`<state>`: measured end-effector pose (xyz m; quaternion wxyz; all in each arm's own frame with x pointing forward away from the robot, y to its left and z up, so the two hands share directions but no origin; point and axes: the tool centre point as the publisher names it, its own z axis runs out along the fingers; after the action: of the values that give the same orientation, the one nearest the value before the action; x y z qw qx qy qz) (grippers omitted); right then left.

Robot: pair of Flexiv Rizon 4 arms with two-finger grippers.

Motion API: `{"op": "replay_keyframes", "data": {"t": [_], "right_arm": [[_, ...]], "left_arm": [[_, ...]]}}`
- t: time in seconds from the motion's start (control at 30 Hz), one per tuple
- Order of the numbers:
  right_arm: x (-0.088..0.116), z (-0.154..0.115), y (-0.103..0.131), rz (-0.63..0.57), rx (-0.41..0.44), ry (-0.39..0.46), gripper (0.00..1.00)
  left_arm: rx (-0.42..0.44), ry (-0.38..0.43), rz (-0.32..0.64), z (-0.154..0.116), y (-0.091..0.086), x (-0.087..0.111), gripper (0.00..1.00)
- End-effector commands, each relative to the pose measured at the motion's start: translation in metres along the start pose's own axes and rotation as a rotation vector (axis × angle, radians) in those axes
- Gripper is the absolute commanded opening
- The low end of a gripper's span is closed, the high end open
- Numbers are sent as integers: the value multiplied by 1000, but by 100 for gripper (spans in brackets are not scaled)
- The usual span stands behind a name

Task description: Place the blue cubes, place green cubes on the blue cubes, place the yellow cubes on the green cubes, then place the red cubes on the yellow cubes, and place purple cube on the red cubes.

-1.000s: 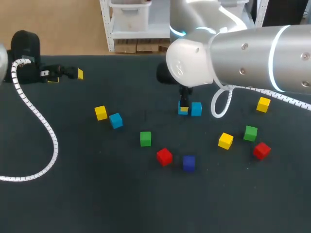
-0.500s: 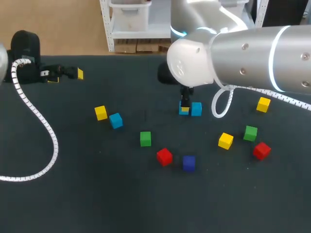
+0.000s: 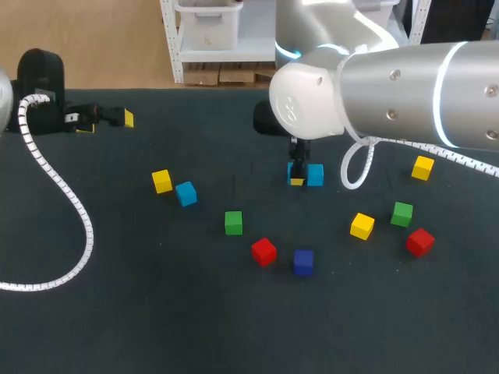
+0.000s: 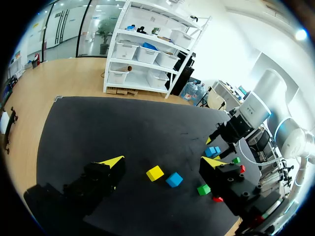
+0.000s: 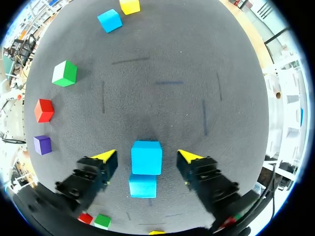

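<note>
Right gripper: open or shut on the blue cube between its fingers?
Open. The right gripper's yellow fingertips stand clear of the blue cube on both sides.

left tool (image 4: 162,160) — spread wide, far left | right tool (image 5: 146,156) — spread, pointing down

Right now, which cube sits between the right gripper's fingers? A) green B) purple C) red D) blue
D: in the right wrist view a blue cube sits untouched between the spread fingers of the right gripper, with a second blue cube right beside it.
</note>
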<state>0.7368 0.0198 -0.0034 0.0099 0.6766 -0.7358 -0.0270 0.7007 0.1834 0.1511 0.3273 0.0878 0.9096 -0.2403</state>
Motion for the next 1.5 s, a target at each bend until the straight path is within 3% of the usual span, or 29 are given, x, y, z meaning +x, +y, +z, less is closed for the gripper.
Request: {"op": "replay_keyframes", "data": {"t": [0.03,0.3,0.63,0.9,1.23,1.5], "right_arm": [[6,-7,1,8,21,-35,100],[25,-51,-10,97,73,-155,100],[52,-88,1,197,128,-297,100],[82,-118,6,351,186,-435,100],[127,-151,11,503,280,-548,100],[154,-162,20,590,321,-602,100]], "left_arm": [[4,-4,1,0,1,1,100],[4,-4,1,0,1,1,100],[4,-4,1,0,1,1,100],[4,-4,1,0,1,1,100],[4,-4,1,0,1,1,100],[4,-4,1,0,1,1,100]]}}
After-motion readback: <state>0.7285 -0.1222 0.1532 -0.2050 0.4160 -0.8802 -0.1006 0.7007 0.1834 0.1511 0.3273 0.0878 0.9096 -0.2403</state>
